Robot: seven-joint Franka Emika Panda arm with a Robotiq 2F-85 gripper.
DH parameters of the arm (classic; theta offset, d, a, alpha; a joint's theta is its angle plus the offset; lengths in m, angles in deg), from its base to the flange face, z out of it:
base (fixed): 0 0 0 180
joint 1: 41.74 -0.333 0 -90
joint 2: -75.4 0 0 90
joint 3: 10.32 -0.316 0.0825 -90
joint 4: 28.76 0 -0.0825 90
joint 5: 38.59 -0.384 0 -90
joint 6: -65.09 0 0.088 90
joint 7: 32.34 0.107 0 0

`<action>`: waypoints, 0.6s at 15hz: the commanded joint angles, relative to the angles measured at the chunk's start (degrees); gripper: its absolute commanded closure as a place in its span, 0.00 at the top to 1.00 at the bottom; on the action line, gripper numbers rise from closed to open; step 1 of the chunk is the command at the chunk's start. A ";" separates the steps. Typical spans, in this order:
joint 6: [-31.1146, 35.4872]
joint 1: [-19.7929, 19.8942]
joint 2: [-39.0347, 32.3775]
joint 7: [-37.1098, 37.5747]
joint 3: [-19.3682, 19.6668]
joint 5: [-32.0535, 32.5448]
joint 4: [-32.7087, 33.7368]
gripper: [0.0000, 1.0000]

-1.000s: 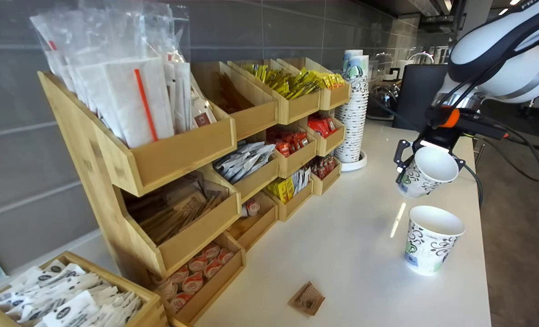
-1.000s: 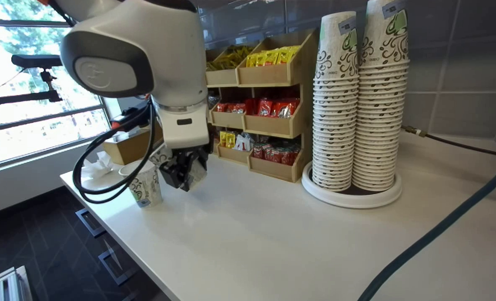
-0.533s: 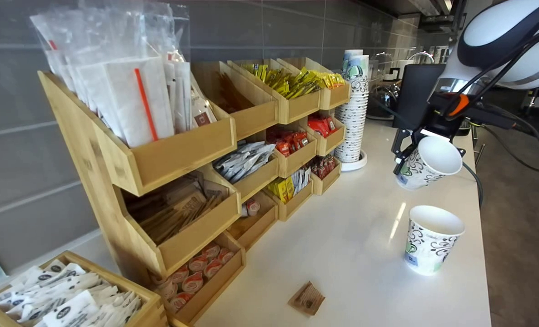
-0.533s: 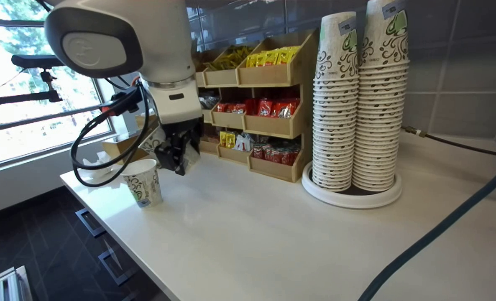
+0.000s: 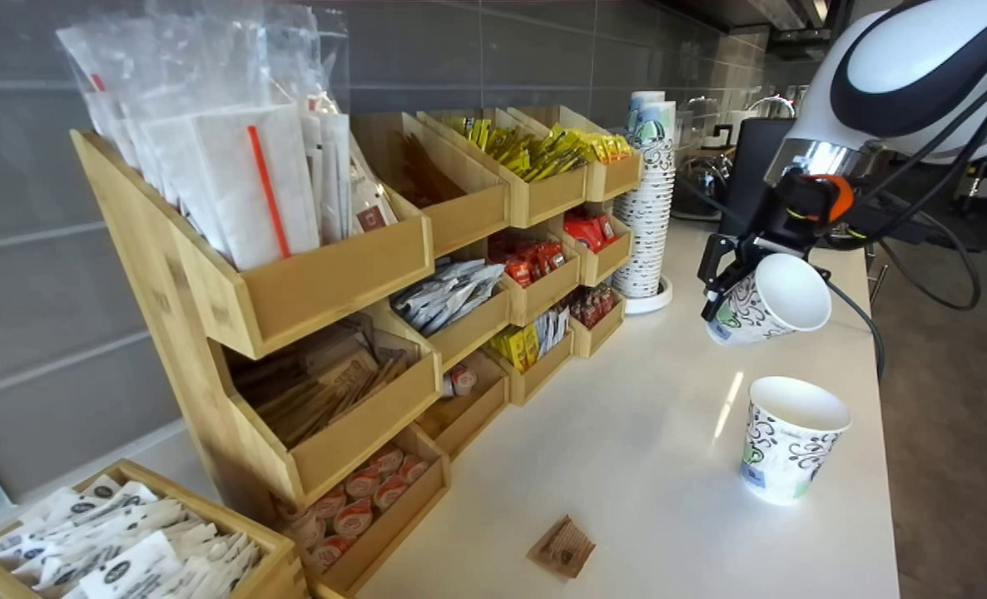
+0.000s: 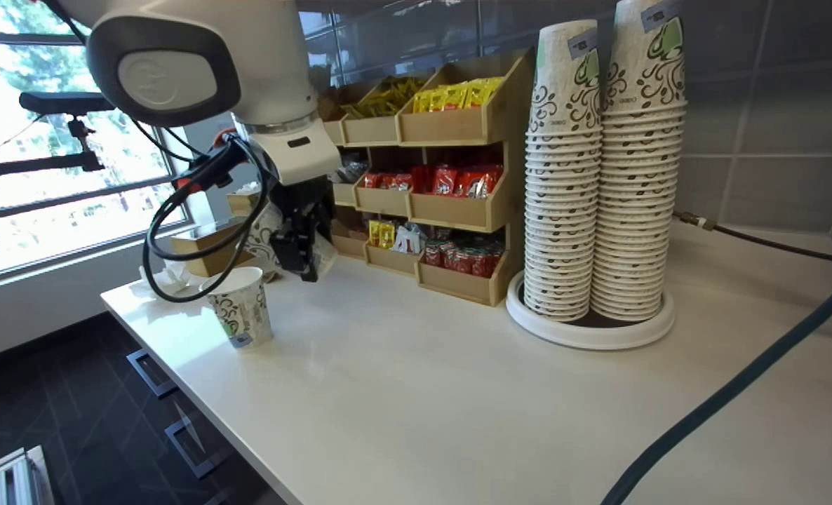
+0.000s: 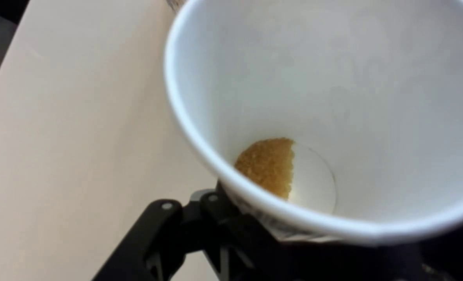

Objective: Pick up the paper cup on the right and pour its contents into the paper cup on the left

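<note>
Gripper (image 5: pixel 760 301): pinching the held cup (image 5: pixel 781 295), with one finger (image 5: pixel 712 308) against the wall at nine o'clock in an exterior view; cannot make out the far finger, mostly hidden behind the cup.
Tilt: lifted off the counter (image 5: pixel 627 466) and leaning, with mouth toward two o'clock in an exterior view.
Grains (image 7: pixel 268 166): brown, sugar-like, lying on the nine o'clock half of the held cup's base in the wrist view.
Standing cup (image 5: pixel 795 445): upright on the counter near its edge, apart from the held cup and at about six o'clock from it in an exterior view; cannot see the bottom, so cannot tell its contents.
Pick-up: done, judging by the lift.
Pour: not yet done, seemingly at the lining-up stage; needing the mouth brought over the standing cup, then a tip past level to empty out the grains.
Rim below: perhaps near enough to catch the held cup if lowered too soon.
Packet (image 5: pixel 562 547): lying on the counter at eight o'clock from the standing cup in an exterior view.
Rack (image 5: pixel 335 291): wooden, well apart, between nine and ten o'clock from the standing cup in an exterior view.
Stacks (image 6: pixel 563 210): of cups, on a white tray (image 6: pixel 591 340), near three o'clock from the held cup in an exterior view.
Cables (image 6: pixel 148 256): looping in front of the standing cup's rim in an exterior view, hiding part of it.
</note>
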State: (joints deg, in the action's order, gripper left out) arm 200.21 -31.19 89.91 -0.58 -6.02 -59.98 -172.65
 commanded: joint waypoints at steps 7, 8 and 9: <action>14.26 -3.74 5.05 -6.31 -4.26 7.72 -3.48 0.42; 15.54 -4.72 5.48 -8.80 -3.91 6.57 -4.01 0.42; 17.24 -6.04 6.20 -11.75 -3.43 5.10 -4.85 0.42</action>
State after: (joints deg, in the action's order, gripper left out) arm 213.21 -34.48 92.71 -6.21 -10.36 -53.06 -174.19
